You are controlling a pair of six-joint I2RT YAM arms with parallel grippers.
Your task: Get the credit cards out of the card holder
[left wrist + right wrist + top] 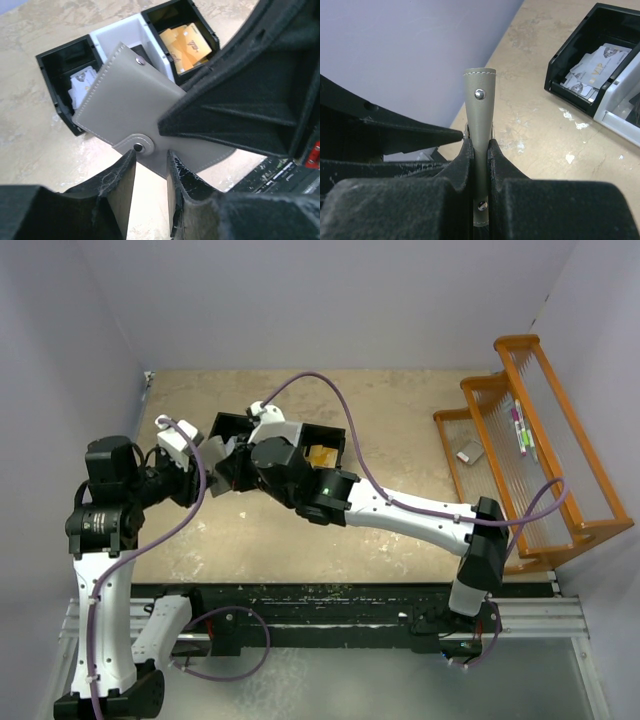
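Where the right gripper [480,145] clamps it, the card holder [479,115] stands upright and edge-on in the right wrist view. Its grey leaves lie pressed together with the fold uppermost, and both fingers are closed tight against its faces. From the left wrist view the holder [125,105] shows a flat stitched face with one snap stud [140,61] near the top corner and a rounded tab carrying a second snap [138,146] at the lower edge.

The left gripper [151,160] sits at that lower edge. Its fingers stand a narrow gap apart with the tab just at their tips. They are not pressed onto the holder. In the right wrist view one left finger reaches the holder's side; firm contact cannot be confirmed.

Behind the holder stands a three-compartment bin [115,35] on the table [30,140]. White and silver credit cards [80,85] lie in its left black compartment and orange-gold cards [187,47] in its right black one. The white middle compartment holds a dark shape, partly hidden by the holder, which cannot be identified.

An orange rack [530,440] stands well apart at the table's right edge.
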